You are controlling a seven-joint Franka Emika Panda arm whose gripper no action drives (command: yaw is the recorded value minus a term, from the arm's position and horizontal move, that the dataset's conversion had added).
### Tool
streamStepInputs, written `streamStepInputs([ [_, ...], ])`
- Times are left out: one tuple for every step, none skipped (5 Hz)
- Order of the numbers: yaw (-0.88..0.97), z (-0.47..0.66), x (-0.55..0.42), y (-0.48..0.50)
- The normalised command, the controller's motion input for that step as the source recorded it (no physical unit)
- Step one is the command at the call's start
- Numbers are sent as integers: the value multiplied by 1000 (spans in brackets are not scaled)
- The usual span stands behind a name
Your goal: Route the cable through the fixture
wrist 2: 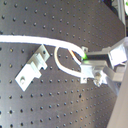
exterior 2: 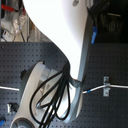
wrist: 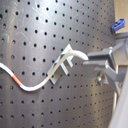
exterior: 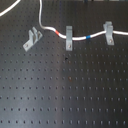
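Black perforated breadboard (exterior: pixel 65 95) fills the first exterior view, its hole grid bare across the near half; toward the far edge, starting from the first exterior view's left, stands the fixture (exterior: pixel 33 38), a grey clip with two upright prongs and a long foot, seen diagonally; the cable (exterior: pixel 49 29), a thin white cord, comes down from the far edge just beside the fixture and does not appear to lie in its slot, though the blur leaves that unsure; it then runs on with its red band (exterior: pixel 62 32) just before a narrower middle clip (exterior: pixel 69 37), passes that clip, shows its blue band (exterior: pixel 88 37), and reaches a second narrow clip (exterior: pixel 108 31) near the far right corner; in the second exterior view the white arm (exterior 2: pixel 65 30) hides most of the board, with one clip and cable visible at the second exterior view's right; in the second wrist view the gripper (wrist 2: pixel 83 63) has its fingers pressed together on the cable, close beside the fixture (wrist 2: pixel 33 65).
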Motion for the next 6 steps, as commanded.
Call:
streamStepInputs([
  [0, -11, 0, 0],
  [0, 19, 0, 0],
  [54, 372, 165, 180],
  [97, 451, 258, 193],
  [120, 477, 187, 197],
  [126, 392, 48, 82],
])
